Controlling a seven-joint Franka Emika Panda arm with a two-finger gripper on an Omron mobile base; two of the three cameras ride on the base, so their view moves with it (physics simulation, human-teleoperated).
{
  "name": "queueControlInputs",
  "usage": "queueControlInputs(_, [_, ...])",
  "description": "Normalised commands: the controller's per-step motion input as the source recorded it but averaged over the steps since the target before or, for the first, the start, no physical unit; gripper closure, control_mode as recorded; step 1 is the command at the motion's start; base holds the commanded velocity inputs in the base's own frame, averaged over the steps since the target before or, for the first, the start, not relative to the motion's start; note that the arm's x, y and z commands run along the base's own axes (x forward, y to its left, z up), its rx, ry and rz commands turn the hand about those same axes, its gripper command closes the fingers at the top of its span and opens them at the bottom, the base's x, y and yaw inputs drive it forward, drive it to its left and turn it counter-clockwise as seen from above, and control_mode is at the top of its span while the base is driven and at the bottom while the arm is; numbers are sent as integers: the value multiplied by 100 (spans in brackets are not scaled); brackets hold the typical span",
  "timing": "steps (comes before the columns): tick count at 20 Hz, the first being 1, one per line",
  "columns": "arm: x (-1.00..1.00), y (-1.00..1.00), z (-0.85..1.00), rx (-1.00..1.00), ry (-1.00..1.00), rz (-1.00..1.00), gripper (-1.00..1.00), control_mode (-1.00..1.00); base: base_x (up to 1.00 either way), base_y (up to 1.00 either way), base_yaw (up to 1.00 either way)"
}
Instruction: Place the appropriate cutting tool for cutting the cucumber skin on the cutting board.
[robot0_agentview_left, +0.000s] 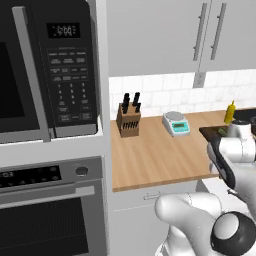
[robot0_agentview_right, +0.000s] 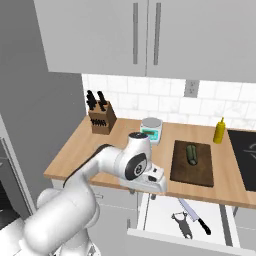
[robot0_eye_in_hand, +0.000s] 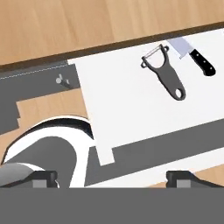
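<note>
Nearest the base, the tool (robot0_eye_in_hand: 111, 176) is seen in the hand view with its two dark fingertips set wide apart and nothing held between them. It is held above the open drawer (robot0_agentview_right: 165, 215), just under the front edge of the table (robot0_agentview_right: 120, 145). In the white drawer a dark peeler (robot0_eye_in_hand: 164, 71) is laid, and just beside it a knife (robot0_eye_in_hand: 196, 57) with a black handle, its blade partly hidden under the table edge. The two are close but are not seen to touch.

Farther on, on the table, the cutting board (robot0_agentview_right: 192, 170) is found right of the kitchen scale (robot0_agentview_right: 151, 128), with the cucumber (robot0_agentview_right: 192, 153) lying on its far half. A yellow squeeze bottle (robot0_agentview_right: 219, 131) and a knife block (robot0_agentview_right: 101, 118) are stood near the back wall.

The reach for the tool is judged to be the step in hand, with nothing yet grasped. For skin, the peeler is judged the right choice. The next move would call for the open fingers to be brought down over the peeler's handle, kept off the knife, and closed across its narrow width
</note>
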Motion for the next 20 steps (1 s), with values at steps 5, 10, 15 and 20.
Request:
queueControlInputs(5, [28,-54,-100,1,2,0,-100,-100,0,0,0])
queueControlInputs(10, [0,-42,-75,3,0,0,-100,-100,0,0,0])
queueControlInputs(15, [-7,-23,-60,1,0,0,-100,-100,0,0,0])
queueControlInputs(20, [-31,-10,-44,0,1,0,-100,-100,0,0,0])
